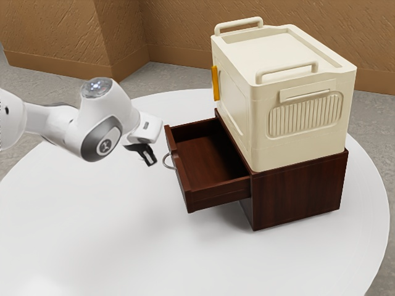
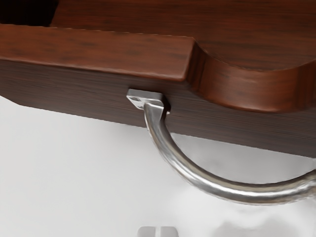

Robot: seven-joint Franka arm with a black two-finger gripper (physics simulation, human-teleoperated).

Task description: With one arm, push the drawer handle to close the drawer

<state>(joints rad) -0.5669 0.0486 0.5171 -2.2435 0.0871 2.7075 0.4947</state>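
In the exterior view my black gripper [image 1: 150,160] is shut, a short gap away from the curved metal handle [image 1: 167,161]. It angles downward on the outer side of the dark wooden drawer [image 1: 178,169], which stands well out of its cabinet [image 1: 296,192]. Seen from the wrist, the silver handle [image 2: 212,186] arcs out from the drawer front [image 2: 74,89], which has a scooped notch in its upper edge. The tips of my gripper [image 2: 158,231] sit side by side at that view's lower edge, apart from the handle and with nothing held.
A large cream box [image 1: 296,117] with bar handles rests on top of the cabinet, and an orange piece [image 1: 215,83] sticks out from its side. Everything stands on a round white table [image 1: 123,234]. Brown walls [image 1: 179,31] rise behind.
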